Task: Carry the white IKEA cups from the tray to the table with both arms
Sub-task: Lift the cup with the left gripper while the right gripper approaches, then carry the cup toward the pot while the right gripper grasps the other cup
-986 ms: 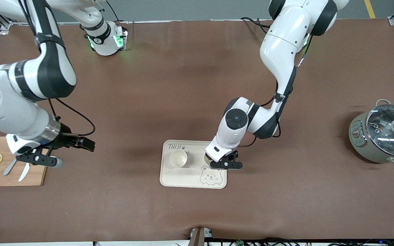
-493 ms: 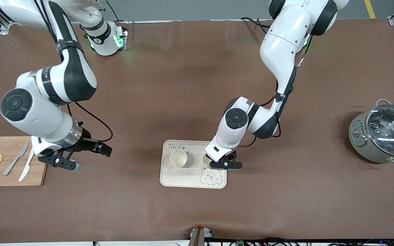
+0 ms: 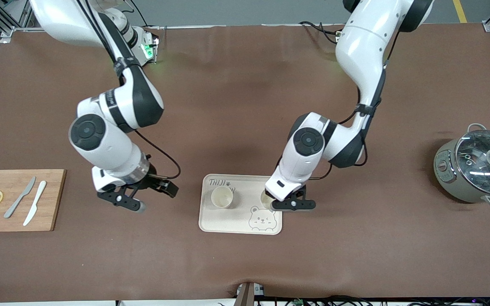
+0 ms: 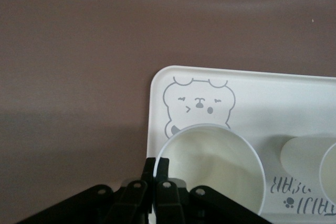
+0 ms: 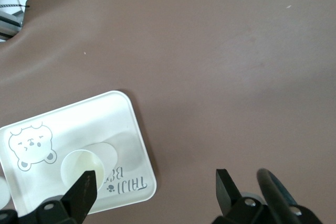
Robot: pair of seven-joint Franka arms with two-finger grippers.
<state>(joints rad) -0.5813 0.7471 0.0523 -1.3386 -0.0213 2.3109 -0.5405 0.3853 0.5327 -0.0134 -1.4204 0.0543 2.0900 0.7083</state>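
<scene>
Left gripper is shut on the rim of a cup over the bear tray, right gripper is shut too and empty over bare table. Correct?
Not quite: the right gripper is open, its fingers standing wide apart in the right wrist view. The rest holds: the left gripper is shut on the rim of a cup over the bear tray.

The table carries a matt brown covering, smooth apart from slight ripples. The tray and both cups have a smooth, matt cream-white finish. The cutting board shows pale wood grain. The pot has a dull grey-green body and a glossy glass lid. The arm shells are glossy white plastic; the end effectors are matt black.
</scene>
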